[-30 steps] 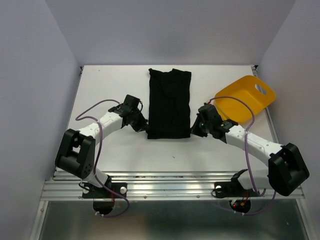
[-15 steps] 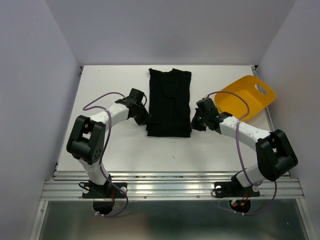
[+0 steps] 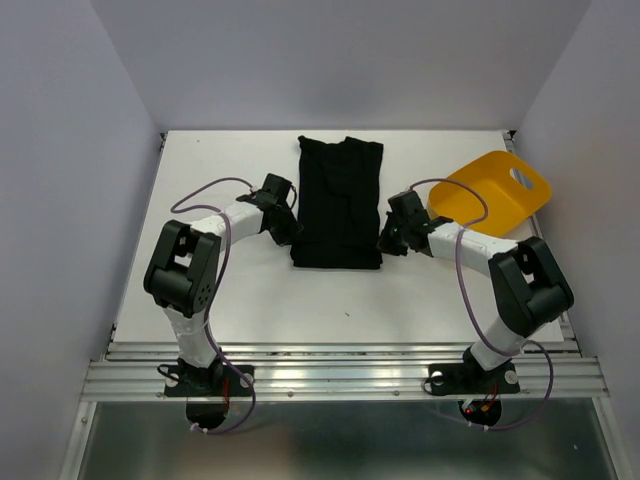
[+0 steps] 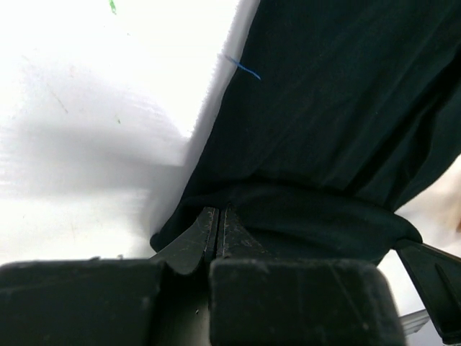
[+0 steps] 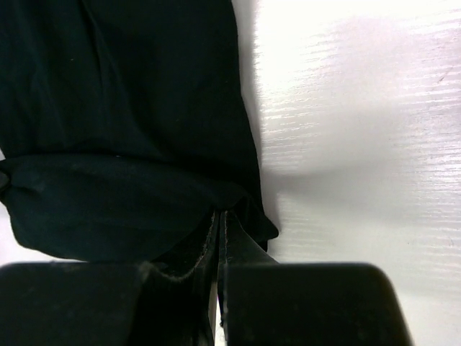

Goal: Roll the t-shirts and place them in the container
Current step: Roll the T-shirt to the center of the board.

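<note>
Hem corners at 7 and 5 o'clock of the t-shirt (image 3: 339, 200), flat at the table (image 3: 230, 290) centre, are clamped by your left gripper (image 3: 290, 235) and right gripper (image 3: 385, 243), presumably so the roll starts evenly toward 12.

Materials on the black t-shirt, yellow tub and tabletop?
The t-shirt: soft matte black fabric, probably cotton knit; it creases and rolls at the near hem.
The tub: smooth yellow plastic by its moulded handle cutout.
The tabletop: smooth white, finely streaked; laminate or paint, unclear.
</note>
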Robot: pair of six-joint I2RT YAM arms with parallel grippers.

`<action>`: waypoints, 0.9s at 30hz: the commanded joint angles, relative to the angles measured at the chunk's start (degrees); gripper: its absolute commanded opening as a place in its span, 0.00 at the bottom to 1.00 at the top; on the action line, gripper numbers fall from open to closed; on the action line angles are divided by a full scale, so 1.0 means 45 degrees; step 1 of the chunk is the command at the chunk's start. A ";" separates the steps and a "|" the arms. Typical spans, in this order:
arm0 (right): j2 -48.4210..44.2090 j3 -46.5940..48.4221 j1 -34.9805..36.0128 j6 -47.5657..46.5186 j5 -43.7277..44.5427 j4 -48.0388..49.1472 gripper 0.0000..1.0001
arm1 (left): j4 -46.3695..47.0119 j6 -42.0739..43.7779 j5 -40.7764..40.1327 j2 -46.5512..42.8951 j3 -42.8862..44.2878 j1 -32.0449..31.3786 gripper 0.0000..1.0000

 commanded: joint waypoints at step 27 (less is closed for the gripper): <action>0.0252 0.2668 0.2158 -0.1147 0.0550 -0.0492 0.02 | 0.0139 0.1021 -0.0726 0.0573 0.0788 0.0189 0.00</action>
